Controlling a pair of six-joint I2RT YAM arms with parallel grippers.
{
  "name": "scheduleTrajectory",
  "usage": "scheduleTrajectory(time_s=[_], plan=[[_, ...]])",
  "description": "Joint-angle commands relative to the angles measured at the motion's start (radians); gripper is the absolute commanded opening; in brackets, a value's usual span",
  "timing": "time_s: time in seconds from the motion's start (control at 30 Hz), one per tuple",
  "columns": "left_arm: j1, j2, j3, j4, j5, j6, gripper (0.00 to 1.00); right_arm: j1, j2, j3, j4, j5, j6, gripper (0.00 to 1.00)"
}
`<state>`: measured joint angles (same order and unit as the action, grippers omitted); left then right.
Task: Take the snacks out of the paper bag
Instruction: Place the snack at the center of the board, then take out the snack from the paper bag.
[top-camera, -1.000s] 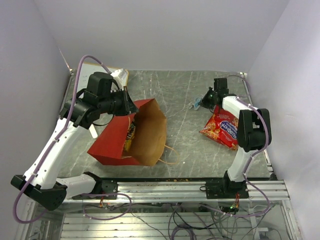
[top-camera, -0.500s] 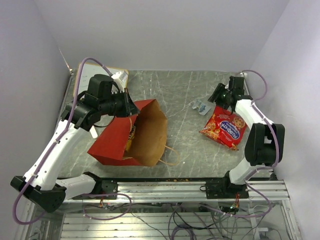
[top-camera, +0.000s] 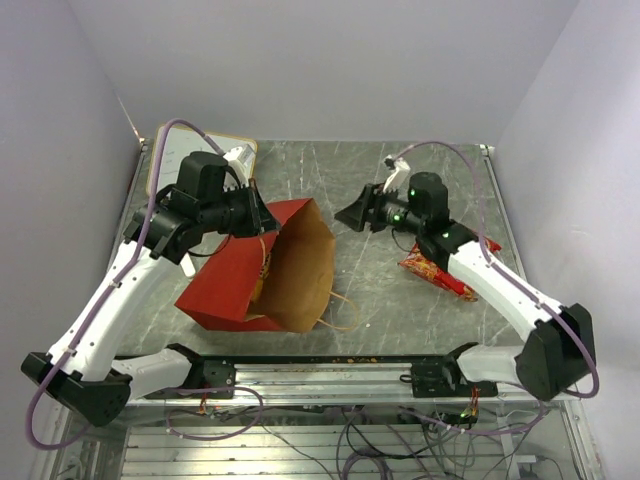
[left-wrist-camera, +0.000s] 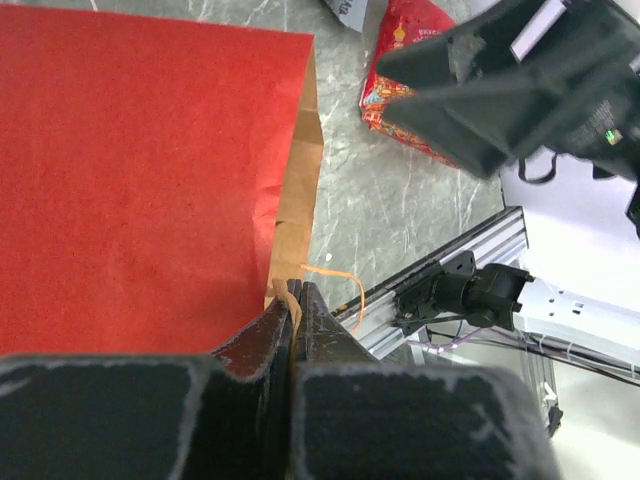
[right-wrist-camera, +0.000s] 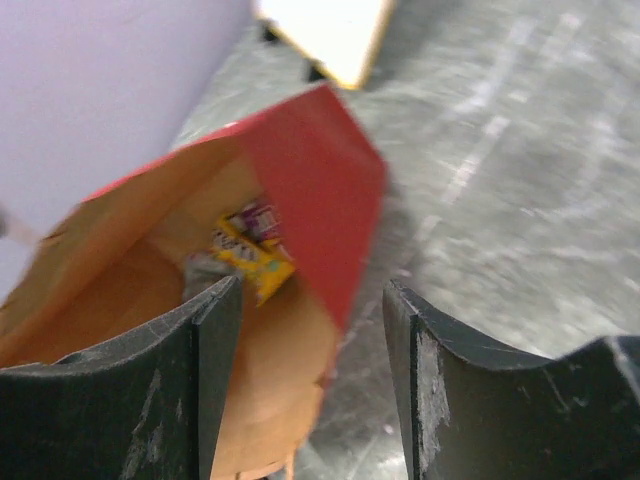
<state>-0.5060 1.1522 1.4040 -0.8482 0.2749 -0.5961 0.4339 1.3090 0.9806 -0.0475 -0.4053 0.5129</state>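
The red paper bag (top-camera: 225, 285) lies on its side, its brown mouth (top-camera: 300, 262) facing right. My left gripper (top-camera: 262, 222) is shut on the bag's upper rim and tan handle; the wrist view shows its jaws (left-wrist-camera: 295, 292) pinching the handle. My right gripper (top-camera: 352, 214) is open and empty, just right of the mouth. Its wrist view (right-wrist-camera: 310, 295) looks into the bag at an orange-yellow packet (right-wrist-camera: 258, 262) and a purple one (right-wrist-camera: 256, 216). The large red crinkly bag (top-camera: 438, 270) lies on the table under my right arm. The grey-white wrapper (left-wrist-camera: 346, 10) lies near it.
A white-faced board with a tan frame (top-camera: 172, 146) leans at the back left. The bag's other loop handle (top-camera: 342, 305) trails on the table near the front rail (top-camera: 330, 372). Walls close in on the left, back and right.
My right gripper let go of the grey-white wrapper at the back right, then swung left to the bag's mouth. My left gripper has kept its hold on the bag.
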Motion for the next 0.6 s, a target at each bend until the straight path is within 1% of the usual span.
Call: scheduleTrajectory(time_s=[0.0,0.1,0.17,0.2,0.23,0.27,0.33,0.4,0.43,0.5,0.57], plan=[[-0.005,-0.039,-0.033,0.018,0.021,-0.029,0.07,0.158,-0.066,-0.072,0.224,-0.066,-0.088,0.58],[-0.005,-0.052,-0.042,0.013,0.024,-0.028,0.07,0.295,-0.057,-0.099,0.318,-0.067,-0.242,0.58],[-0.005,-0.062,-0.049,0.021,0.021,-0.025,0.07,0.387,-0.035,-0.109,0.349,-0.084,-0.424,0.58],[-0.006,-0.065,-0.049,0.025,0.018,-0.024,0.07,0.431,-0.021,-0.094,0.332,-0.088,-0.572,0.58],[-0.004,-0.067,-0.050,0.030,0.015,-0.023,0.07,0.467,-0.003,-0.084,0.305,-0.083,-0.647,0.58],[-0.005,-0.069,-0.047,0.036,0.011,-0.021,0.07,0.493,0.016,-0.062,0.275,-0.069,-0.768,0.58],[-0.004,-0.075,-0.043,0.051,0.013,-0.022,0.07,0.520,0.062,-0.031,0.233,-0.026,-0.888,0.58],[-0.005,-0.078,-0.044,0.064,0.018,-0.024,0.07,0.522,0.101,-0.021,0.238,0.001,-0.959,0.56],[-0.006,-0.082,-0.047,0.075,0.019,-0.027,0.07,0.524,0.115,-0.025,0.240,0.000,-1.002,0.54],[-0.005,-0.091,-0.060,0.095,0.018,-0.032,0.07,0.531,0.144,-0.040,0.241,-0.020,-1.113,0.46],[-0.006,-0.096,-0.066,0.118,0.025,-0.035,0.07,0.545,0.161,-0.056,0.230,-0.050,-1.233,0.42]])
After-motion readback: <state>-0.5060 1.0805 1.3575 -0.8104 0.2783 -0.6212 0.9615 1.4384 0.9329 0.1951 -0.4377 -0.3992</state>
